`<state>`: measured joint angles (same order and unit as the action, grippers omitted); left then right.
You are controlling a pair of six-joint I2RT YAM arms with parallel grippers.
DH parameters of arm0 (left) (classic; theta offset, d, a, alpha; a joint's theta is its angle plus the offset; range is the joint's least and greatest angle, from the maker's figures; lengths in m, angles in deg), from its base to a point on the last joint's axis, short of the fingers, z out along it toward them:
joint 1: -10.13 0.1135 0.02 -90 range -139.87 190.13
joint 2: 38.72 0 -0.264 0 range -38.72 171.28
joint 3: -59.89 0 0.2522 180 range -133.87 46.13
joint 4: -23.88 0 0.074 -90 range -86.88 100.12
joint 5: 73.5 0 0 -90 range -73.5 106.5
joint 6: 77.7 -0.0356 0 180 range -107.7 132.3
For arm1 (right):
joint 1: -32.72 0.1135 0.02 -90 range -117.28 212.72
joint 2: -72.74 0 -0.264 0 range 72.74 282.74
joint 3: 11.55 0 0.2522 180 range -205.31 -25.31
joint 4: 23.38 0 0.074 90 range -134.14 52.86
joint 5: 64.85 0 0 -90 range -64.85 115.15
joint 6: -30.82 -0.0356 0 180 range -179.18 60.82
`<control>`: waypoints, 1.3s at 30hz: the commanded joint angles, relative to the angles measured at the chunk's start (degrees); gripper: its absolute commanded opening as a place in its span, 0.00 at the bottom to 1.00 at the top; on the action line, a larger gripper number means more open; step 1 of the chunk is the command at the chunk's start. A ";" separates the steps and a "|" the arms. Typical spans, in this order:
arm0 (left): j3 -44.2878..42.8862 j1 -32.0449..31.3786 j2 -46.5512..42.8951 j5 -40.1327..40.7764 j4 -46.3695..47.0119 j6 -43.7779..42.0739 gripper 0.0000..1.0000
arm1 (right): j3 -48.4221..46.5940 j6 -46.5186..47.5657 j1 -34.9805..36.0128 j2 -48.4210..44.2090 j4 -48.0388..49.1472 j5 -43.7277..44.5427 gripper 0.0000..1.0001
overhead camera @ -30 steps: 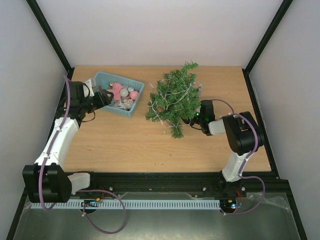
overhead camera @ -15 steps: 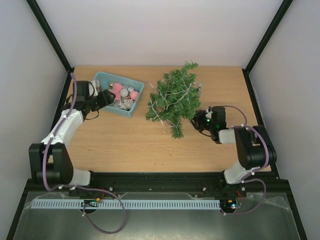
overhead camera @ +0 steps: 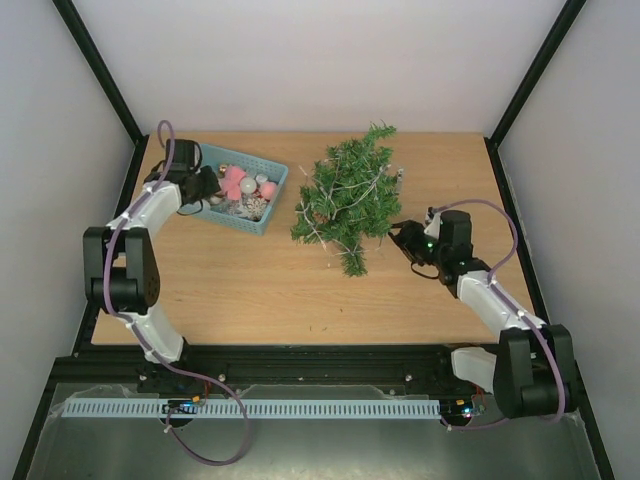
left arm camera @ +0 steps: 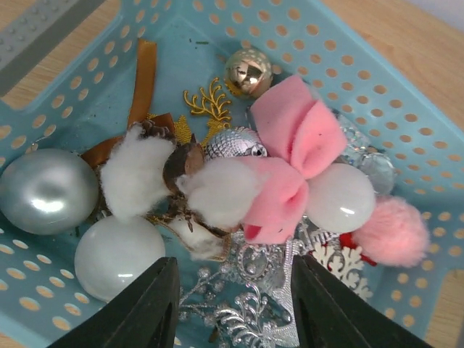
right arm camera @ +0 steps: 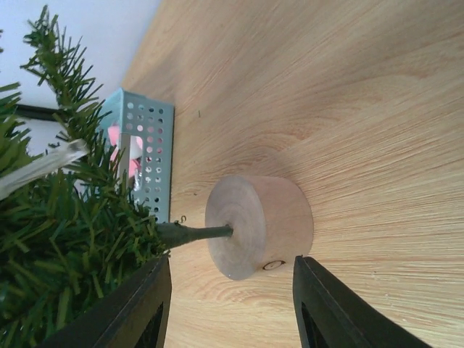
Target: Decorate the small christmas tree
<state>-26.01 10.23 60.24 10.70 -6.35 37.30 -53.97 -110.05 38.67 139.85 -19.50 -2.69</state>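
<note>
wooden tabletop [overhead camera: 250, 290] is lying bare nearest me, and just past it the right gripper [overhead camera: 402, 238] is sitting low on the right side, pointing left at the foot of the small christmas tree [overhead camera: 345, 200]. its wrist view is showing the right gripper [right arm camera: 232, 304] with both fingers spread wide and nothing between them; the round wooden base [right arm camera: 261, 225] is sitting just ahead of the gap, not touched. a thin green stem is running from that base into the small christmas tree [right arm camera: 65, 239], which looks to be standing on the table right of centre, pale strands winding through its needles.

further back on the left, the left gripper [overhead camera: 210, 188] is reaching into the teal basket [overhead camera: 262, 215], which is sitting just left of the tree. from the wrist the left gripper [left arm camera: 235, 304] is hovering wide open over the heap, gripping nothing. right ahead of its fingers a pink felt bow [left arm camera: 290, 167] is lying beside white cotton puffs [left arm camera: 134, 177], with a silver ball [left arm camera: 47, 190] at the left and a small gold ball [left arm camera: 249, 71] towards the far wall of the teal basket [left arm camera: 406, 94].
</note>
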 commanded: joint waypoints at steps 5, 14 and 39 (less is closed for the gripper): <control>-10.68 -4.30 8.91 10.46 -13.15 -4.73 0.28 | -4.51 10.01 -0.11 -3.19 -13.98 -0.39 0.48; -9.76 -5.36 8.53 12.70 -19.80 -4.52 0.24 | -4.80 12.02 -0.13 -4.69 -15.55 -3.07 0.49; 21.47 -5.99 -24.39 12.44 -24.40 5.28 0.28 | 2.30 14.19 -0.09 -20.02 -22.42 -9.93 0.52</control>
<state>-6.23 4.54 41.53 22.48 -26.46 40.16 -52.33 -96.78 38.67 122.80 -38.07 -10.67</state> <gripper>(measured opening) 0.278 0.519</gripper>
